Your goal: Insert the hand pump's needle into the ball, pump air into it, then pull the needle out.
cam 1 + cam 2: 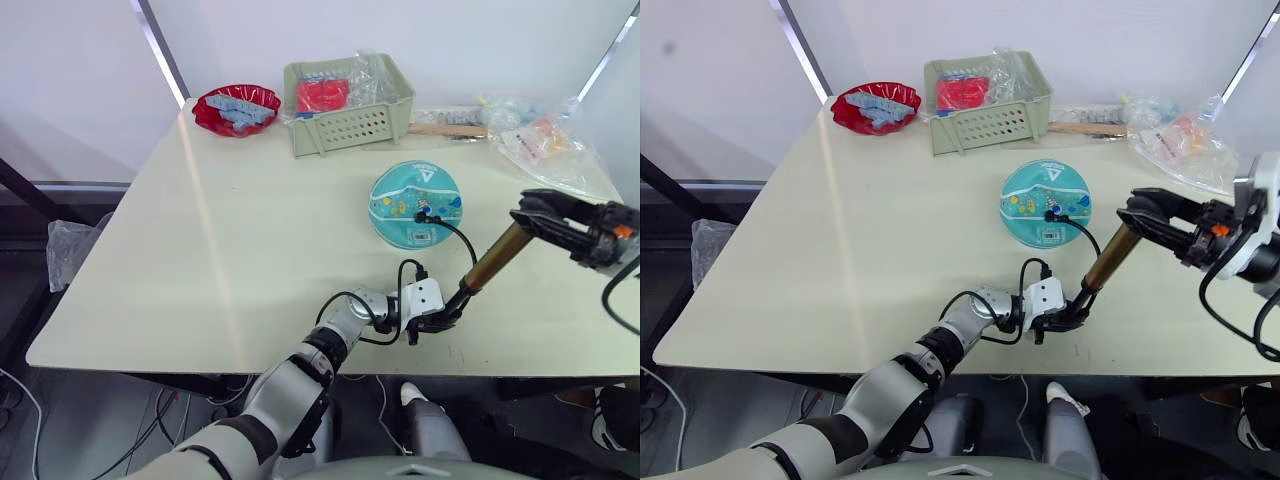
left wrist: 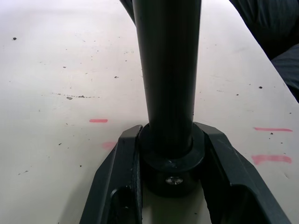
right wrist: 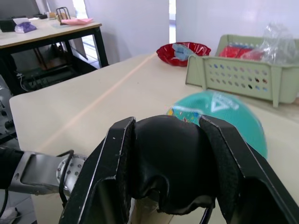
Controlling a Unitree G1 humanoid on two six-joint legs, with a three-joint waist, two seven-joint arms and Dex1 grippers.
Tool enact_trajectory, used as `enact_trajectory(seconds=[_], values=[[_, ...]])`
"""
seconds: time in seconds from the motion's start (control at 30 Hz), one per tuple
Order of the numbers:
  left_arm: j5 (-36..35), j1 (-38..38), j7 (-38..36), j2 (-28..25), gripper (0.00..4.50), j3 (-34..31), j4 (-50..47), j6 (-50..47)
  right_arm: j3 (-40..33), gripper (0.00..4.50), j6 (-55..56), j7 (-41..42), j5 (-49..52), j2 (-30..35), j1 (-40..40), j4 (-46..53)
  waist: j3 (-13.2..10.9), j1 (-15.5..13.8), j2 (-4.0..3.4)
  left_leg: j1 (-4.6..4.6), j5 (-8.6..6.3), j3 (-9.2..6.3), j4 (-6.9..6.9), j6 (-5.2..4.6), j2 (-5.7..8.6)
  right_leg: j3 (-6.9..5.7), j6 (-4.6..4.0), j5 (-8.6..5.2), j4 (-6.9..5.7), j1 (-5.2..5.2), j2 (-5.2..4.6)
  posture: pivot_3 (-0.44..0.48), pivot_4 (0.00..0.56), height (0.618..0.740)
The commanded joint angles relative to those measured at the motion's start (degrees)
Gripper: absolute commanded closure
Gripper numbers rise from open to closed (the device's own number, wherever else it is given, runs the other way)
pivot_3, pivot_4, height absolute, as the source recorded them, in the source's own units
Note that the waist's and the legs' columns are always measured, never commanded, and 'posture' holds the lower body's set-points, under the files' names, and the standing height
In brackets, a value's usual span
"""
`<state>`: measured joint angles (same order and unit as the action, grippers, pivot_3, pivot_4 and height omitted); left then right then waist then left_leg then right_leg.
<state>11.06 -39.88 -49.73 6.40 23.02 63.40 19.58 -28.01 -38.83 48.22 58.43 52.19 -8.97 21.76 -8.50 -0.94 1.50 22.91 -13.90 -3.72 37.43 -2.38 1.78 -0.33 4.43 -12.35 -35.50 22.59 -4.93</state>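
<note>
The teal ball (image 1: 414, 203) rests on the table's right half, with the pump's thin black hose (image 1: 458, 235) plugged into its top; the needle itself is hidden in the ball. The bronze hand pump (image 1: 495, 258) slants from the table's front edge up to the right. My left gripper (image 1: 435, 322) is shut on the pump's black lower end cap (image 2: 170, 161), close to the front edge. At the upper end my right gripper (image 1: 540, 212) is shut on the black handle (image 3: 170, 161), right of the ball.
A green basket (image 1: 345, 105) holding a red packet stands at the back, a red bowl (image 1: 237, 108) with blue pieces to its left. Clear plastic bags (image 1: 540, 140) and a wooden stick (image 1: 445, 128) lie at the back right. The table's (image 1: 230, 260) left half is bare.
</note>
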Motion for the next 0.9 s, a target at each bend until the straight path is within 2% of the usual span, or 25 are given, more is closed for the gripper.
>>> enact_trajectory(seconds=[0.03,0.2,0.33,0.7,0.9], values=[[3.8,3.3,0.5,-2.8,3.31,2.0,5.4,-3.7,-7.0,2.82,-1.1,-1.0,4.0,2.9,-3.4,0.4,0.0,0.0,-0.01,0.0,0.0,0.01,0.0,0.0,0.0,0.0,0.0,0.0,0.0,0.0,0.0,0.0,0.15,0.737],[3.8,3.3,0.5,-2.9,3.31,2.0,5.4,-3.7,-8.5,2.82,-3.3,-1.5,6.7,5.4,-6.3,-0.6,0.0,0.0,0.01,0.02,0.0,0.02,0.0,0.0,0.01,0.01,-0.02,-0.01,0.03,0.0,-0.03,0.0,0.15,0.737],[3.8,3.3,0.5,-3.0,3.31,2.0,5.5,-3.6,-4.7,2.82,-3.9,-0.7,3.6,5.1,-4.5,0.7,-0.1,0.0,-0.07,0.04,0.0,0.01,0.0,0.0,0.01,0.01,-0.02,0.0,0.04,0.02,-0.04,0.0,0.15,0.737],[3.9,3.3,0.8,-3.0,3.31,2.1,5.4,-3.7,9.3,2.82,6.7,1.3,-14.3,-1.2,6.0,-1.2,0.4,0.1,0.47,-0.08,0.0,-0.01,0.0,0.0,-0.05,0.0,-0.01,-0.01,0.03,-0.05,0.02,0.0,0.15,0.737],[3.9,3.5,0.9,-3.1,3.31,2.1,5.3,-3.8,14.3,2.82,12.4,-1.0,-20.0,-7.5,9.5,-2.7,0.7,0.1,0.77,-0.15,-0.01,-0.04,0.0,0.02,-0.07,0.0,-0.04,-0.03,0.03,-0.06,0.01,0.0,0.15,0.737]])
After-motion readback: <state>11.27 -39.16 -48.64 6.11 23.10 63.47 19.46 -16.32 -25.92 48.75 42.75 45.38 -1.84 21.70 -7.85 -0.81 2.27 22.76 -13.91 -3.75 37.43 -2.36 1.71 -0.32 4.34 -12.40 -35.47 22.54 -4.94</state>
